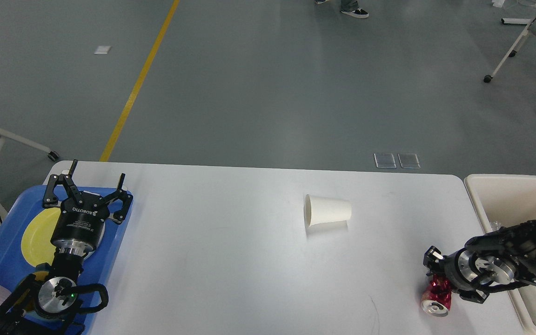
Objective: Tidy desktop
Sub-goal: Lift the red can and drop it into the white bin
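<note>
Blue tray (3, 242) is cut off at the left edge, partly hidden by the left hand (89, 186), fingers spread. A paper cup (327, 210) lies toppled mid-table (212, 251). The right hand (440, 274) is seen clamped around a crushed red can (437, 298) — its fingers hard to separate.

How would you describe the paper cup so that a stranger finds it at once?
On the large white rectangular desktop, look right of centre, toward the far edge. There the white paper cup lies on its side, its mouth facing left. The crushed red metal can nearer the front is its only neighbour.
</note>
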